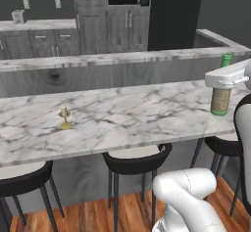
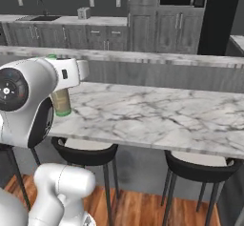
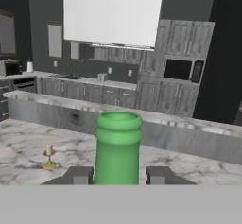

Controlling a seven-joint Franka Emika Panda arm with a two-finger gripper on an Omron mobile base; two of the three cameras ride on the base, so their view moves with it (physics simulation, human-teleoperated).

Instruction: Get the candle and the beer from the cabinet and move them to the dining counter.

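Gripping the beer (image 3: 117,145) by its neck, the hand (image 3: 118,175) held it upright above the bench (image 1: 127,113); pale label unreadable. Candle (image 1: 64,118) stood well apart.

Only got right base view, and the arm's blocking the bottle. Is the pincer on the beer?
Observer: Yes. In the hand view the pincer sits either side of the neck of the beer, fingers against the glass.
Operator: Candle delivered?
Observer: Left base view: the candle stands upright on the dining counter, well apart from the beer.
Operator: Bottle down?
Observer: Left base view: its base is still off the marble, near the counter's right end.
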